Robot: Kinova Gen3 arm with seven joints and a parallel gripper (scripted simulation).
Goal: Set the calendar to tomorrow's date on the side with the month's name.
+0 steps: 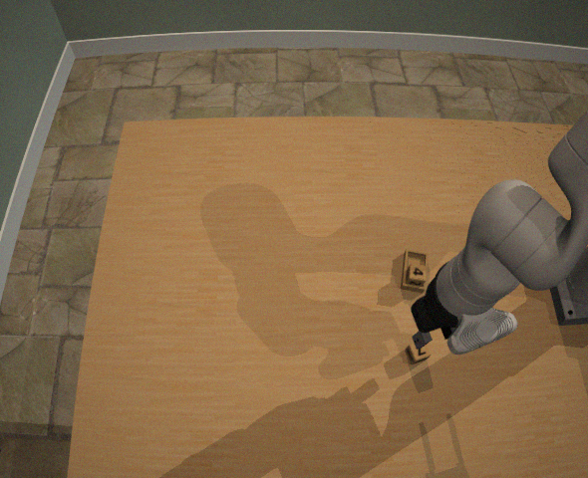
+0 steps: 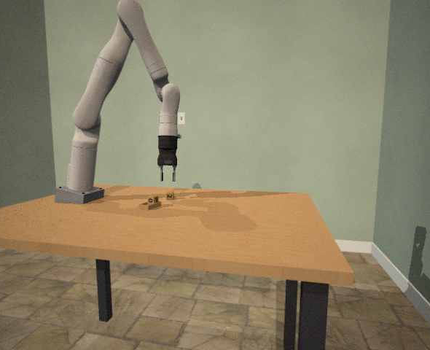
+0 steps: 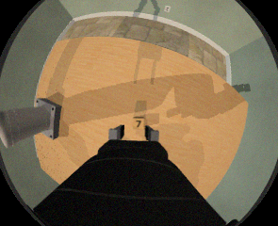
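The calendar's wooden tray (image 1: pixel 407 255) lay flat on the table (image 1: pixel 232 205), right of centre in the top view and close beside the grey arm (image 1: pixel 510 241). One cube (image 1: pixel 417 273) stood inside the tray at its lower end, its top face showing a dark 4; the upper half of the tray was bare. In the exterior view the tray (image 2: pixel 146 205) appeared left of centre, small on the tabletop, and the cube in it (image 2: pixel 153 199) showed dark marks too blurred to read.

The second cube (image 1: pixel 417 353) sat out on the table, below the tray in the top view and apart from it. The exterior view placed this loose cube (image 2: pixel 169 195) just right of the tray, with a mark like a 2 on the face toward the camera. In the wrist view it was a tiny block (image 3: pixel 139 123) at mid-frame — its top face read as a 7 — lying between the two fingertips as seen from above.

The gripper (image 2: pixel 167 176) pointed straight down and hung in the air above the loose cube, clearly off the table — a visible gap separated the fingertips from the cube. Its fingers (image 2: pixel 162 175) were spread wide and held nothing. In the top view the black gripper body (image 1: pixel 428 314) covered the space between the tray and the loose cube.

The arm's base (image 2: pixel 63 197) was bolted to the table at the left of the exterior view. Long shadows of the arm crossed the wood.
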